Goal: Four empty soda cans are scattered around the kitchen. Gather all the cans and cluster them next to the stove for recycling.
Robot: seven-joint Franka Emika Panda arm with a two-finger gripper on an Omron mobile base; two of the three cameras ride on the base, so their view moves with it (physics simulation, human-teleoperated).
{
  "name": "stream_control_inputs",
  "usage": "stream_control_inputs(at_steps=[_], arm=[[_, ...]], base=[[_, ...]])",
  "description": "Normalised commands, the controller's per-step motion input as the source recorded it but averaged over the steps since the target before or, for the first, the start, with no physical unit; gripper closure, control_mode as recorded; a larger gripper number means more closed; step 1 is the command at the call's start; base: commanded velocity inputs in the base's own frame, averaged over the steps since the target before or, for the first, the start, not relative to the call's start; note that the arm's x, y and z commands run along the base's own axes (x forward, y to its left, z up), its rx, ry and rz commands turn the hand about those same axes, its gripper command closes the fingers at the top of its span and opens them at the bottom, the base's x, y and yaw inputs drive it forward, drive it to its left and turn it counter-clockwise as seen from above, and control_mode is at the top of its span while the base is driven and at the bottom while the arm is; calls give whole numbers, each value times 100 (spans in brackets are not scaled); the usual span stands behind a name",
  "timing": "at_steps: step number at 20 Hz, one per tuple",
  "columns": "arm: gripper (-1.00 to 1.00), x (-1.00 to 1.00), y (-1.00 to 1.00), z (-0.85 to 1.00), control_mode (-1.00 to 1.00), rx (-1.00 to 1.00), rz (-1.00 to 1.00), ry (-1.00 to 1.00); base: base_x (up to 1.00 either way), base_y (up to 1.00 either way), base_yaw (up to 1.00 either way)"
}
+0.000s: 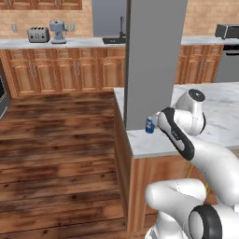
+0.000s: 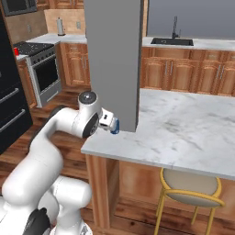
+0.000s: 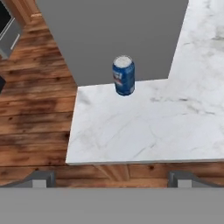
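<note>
A blue soda can (image 3: 124, 75) with a silver top stands upright on the white marble island counter (image 3: 131, 127), close against the foot of a grey pillar (image 3: 113, 35). The same can (image 1: 149, 125) is near the counter's left corner in the left base view. My gripper (image 3: 113, 179) is open, its two fingertips (image 3: 41, 178) wide apart near the counter's edge, short of the can and not touching it. From the right base view the gripper (image 2: 111, 123) sits just left of the can (image 2: 116, 126). Far off, a red can (image 2: 17, 52) stands beside the stove (image 2: 34, 48).
The grey pillar (image 1: 151, 60) rises right behind the can. A yellow-legged stool (image 2: 190, 188) stands under the island. A toaster (image 1: 38, 34) and a coffee machine (image 1: 58, 31) sit on the back counter, near the sink (image 2: 172, 41). Wooden floor (image 1: 56, 140) lies to the left.
</note>
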Motion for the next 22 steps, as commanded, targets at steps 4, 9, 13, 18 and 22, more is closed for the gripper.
stream_control_inputs(at_steps=[4,9,13,18,22], arm=[[-100,26,0,-22,-100,-11,0,5],[-100,6,2,-18,-100,-11,0,1],[-100,9,3,-11,-100,-2,1,-3],[-100,17,2,-12,-100,0,0,-5],[-100,23,0,-13,-100,0,0,-3]], base=[[0,0,0],[0,0,0],[0,0,0],[0,0,0],[0,0,0]])
